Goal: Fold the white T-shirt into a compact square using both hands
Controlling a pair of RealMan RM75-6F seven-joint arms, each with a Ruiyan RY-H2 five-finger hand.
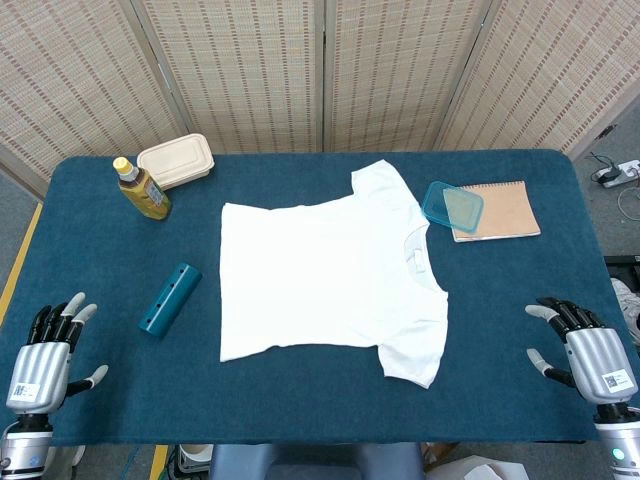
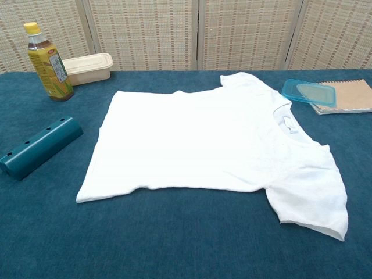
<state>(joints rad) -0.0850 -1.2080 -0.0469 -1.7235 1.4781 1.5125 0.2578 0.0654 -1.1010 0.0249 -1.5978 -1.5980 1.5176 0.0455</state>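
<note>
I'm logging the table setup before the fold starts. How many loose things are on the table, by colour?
White: 1, the T-shirt
Teal: 2, the tube and the lid
Beige: 1, the box
Brown: 1, the notebook
Yellow: 1, the bottle
Total: 6

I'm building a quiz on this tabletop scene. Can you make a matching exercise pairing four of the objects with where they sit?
Things:
1. white T-shirt
2. bottle
3. blue lid
4. teal cylinder

Places:
A. overlapping the notebook
B. spread flat in the middle of the table
C. beside the beige container
D. lying alone, left of the shirt

Pairs: 1-B, 2-C, 3-A, 4-D
</note>
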